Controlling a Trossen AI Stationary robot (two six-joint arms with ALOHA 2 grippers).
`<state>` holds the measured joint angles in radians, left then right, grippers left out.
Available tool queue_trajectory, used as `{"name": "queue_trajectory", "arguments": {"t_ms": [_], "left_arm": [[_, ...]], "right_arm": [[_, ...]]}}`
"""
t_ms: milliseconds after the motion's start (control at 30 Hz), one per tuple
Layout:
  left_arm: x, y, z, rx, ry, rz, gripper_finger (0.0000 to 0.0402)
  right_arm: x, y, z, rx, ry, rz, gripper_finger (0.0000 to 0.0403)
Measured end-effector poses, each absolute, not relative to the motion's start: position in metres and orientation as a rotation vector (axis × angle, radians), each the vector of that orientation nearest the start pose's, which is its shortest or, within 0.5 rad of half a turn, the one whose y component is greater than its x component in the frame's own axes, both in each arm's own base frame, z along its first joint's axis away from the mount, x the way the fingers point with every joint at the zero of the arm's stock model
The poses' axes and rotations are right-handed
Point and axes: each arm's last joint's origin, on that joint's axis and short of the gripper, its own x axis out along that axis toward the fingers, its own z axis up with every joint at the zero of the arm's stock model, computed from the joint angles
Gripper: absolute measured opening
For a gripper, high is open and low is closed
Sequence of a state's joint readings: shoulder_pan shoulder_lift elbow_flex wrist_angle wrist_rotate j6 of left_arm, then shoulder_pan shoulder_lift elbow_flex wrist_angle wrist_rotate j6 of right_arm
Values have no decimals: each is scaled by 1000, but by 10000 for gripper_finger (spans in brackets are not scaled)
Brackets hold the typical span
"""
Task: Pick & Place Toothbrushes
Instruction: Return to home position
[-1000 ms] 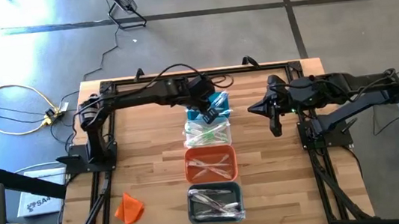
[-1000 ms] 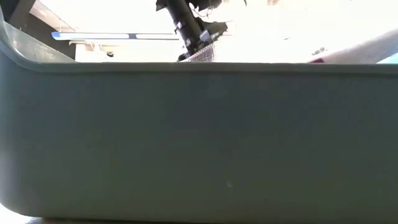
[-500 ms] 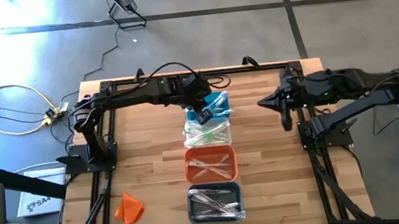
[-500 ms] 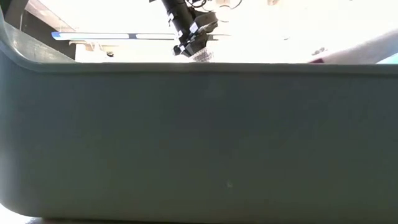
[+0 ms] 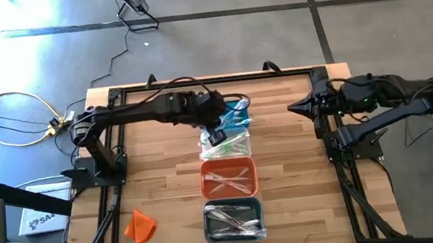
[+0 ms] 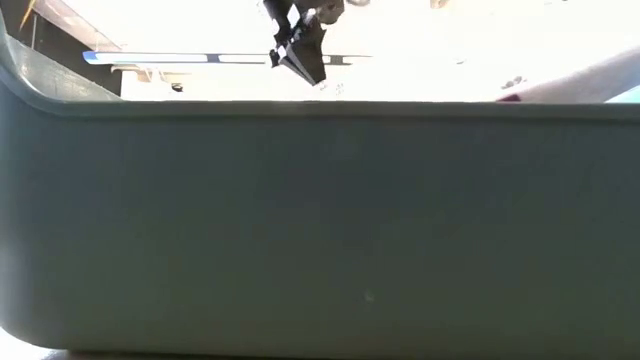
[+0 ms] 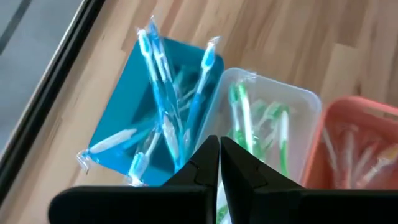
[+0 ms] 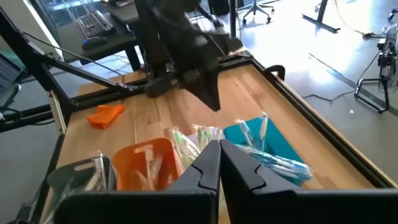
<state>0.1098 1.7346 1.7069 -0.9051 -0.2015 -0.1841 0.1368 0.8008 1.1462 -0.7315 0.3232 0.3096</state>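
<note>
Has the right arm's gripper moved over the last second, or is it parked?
Yes. In the high view the right gripper has drawn back, away from the teal plastic bin and toward the wooden table's right edge, fingers shut.

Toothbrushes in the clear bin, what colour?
The toothbrushes are green, clearest in the left wrist view.

You have four bins in a single row down the middle of the wooden table (image 5: 165, 176): teal bin (image 7: 121, 109), clear bin (image 7: 298, 96), orange bin (image 5: 227, 161), grey bin (image 5: 232, 204), each touching the next. A small orange cloth-like lump (image 5: 140, 226) lies well apart, toward the left edge. In the low view, a grey wall (image 6: 320, 230), probably that grey bin's, blocks nearly everything.
</note>
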Motion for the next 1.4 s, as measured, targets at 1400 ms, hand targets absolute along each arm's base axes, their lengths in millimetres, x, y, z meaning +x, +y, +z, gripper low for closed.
{"name": "queue_trajectory", "arguments": {"t_ms": [1400], "left_arm": [[306, -38, 314, -150, 879, 132, 10]], "right_arm": [[129, 6, 384, 208, 248, -300, 2]]}}
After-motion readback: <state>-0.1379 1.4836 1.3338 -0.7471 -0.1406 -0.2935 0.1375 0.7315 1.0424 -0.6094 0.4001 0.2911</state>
